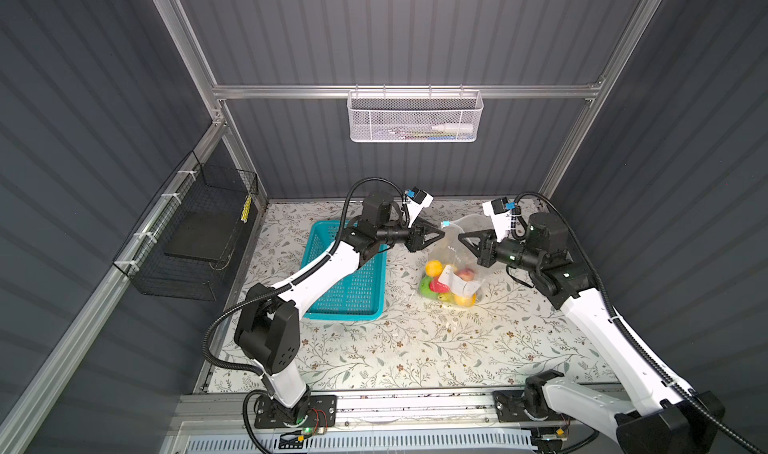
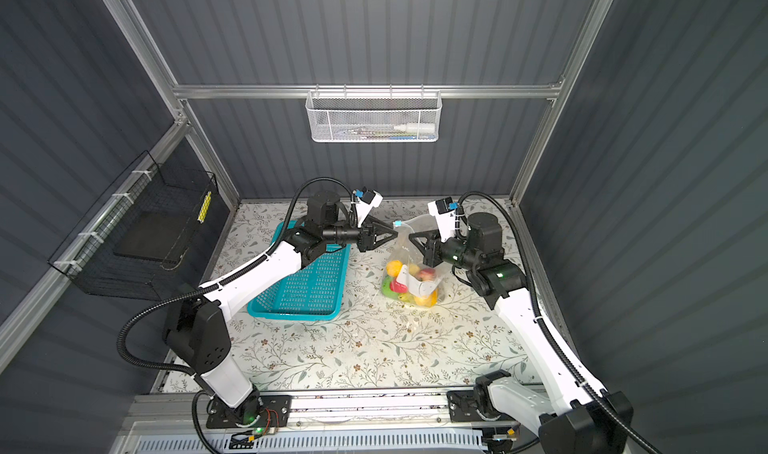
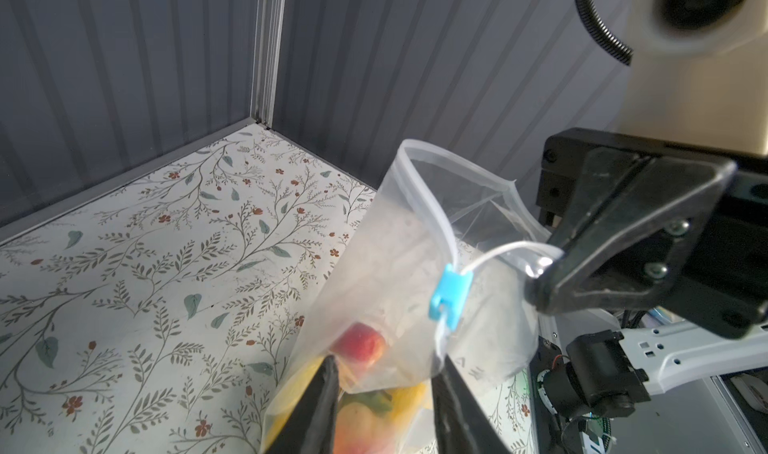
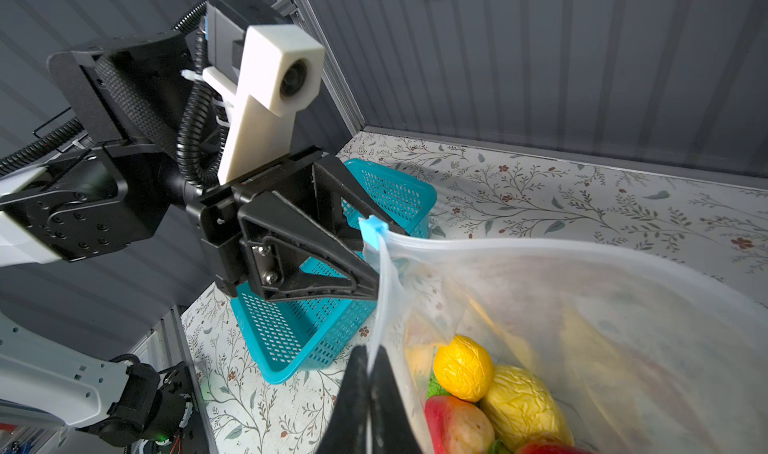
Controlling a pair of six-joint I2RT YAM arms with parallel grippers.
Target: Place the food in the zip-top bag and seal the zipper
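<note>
Fruit (image 1: pixel 432 269), a mix of yellow, red and green toy pieces, is heaped in the nearer, lower end of a clear bag (image 1: pixel 452 250). The bag stands on the table (image 1: pixel 415 348) right of its middle, toward the back edge, with a white label (image 1: pixel 455 281) across its front. Level with it on the left, a teal basket (image 1: pixel 357 290) lies under the left arm's forearm. Both arms reach up from the front edge and bend inward, so the grippers face each other tip to tip at the bag's lifted mouth. The right gripper (image 4: pixel 368 373) has its jaws pressed together on one lip of the mouth, holding it up. The left gripper (image 3: pixel 386 375) is partly spread, with a jaw on either side of the bag's corner just under the blue tab (image 3: pixel 446 294). Beyond the tab the zipper (image 3: pixel 430 211) gapes apart. On the back wall hangs a white mesh basket (image 1: pixel 374 119) holding a white tube (image 1: pixel 451 129).
</note>
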